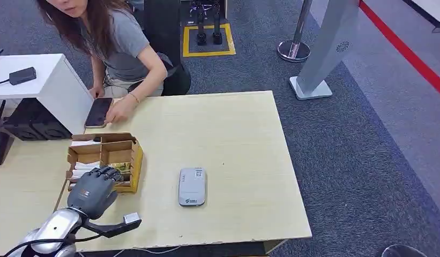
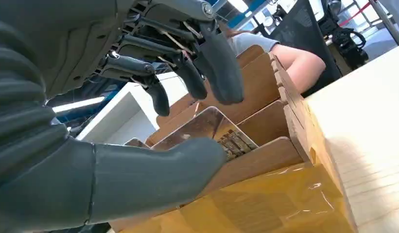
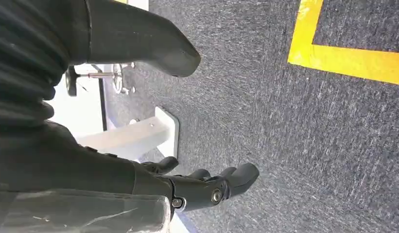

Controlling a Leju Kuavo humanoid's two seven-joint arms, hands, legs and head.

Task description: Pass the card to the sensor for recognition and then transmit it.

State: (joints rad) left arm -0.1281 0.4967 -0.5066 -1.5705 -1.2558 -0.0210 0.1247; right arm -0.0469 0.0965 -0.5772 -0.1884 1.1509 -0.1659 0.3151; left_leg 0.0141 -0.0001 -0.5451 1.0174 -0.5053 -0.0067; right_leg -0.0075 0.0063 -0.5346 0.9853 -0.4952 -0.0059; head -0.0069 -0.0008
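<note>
1. A pale wooden counter (image 1: 233, 139) stands on grey carpet; a person (image 1: 116, 48) leans over its far edge.
2. The grey rectangular sensor (image 1: 192, 186) lies flat near the middle.
3. The left hand (image 1: 94, 188) hovers over the brown divided cardboard box (image 1: 124, 152), fingers spread above a shiny card (image 2: 202, 127) inside, holding nothing.
4. The right hand (image 3: 207, 187) hangs above the carpet, fingers loosely apart.

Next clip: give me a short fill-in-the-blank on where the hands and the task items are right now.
1. The left hand hovers over the cardboard ___.
2. The grey sensor lies flat on the ___.
3. The right hand hangs over the ___, holding nothing.
4. The person's hand rests beside a ___.

Missing words: box; table; carpet; phone
</note>
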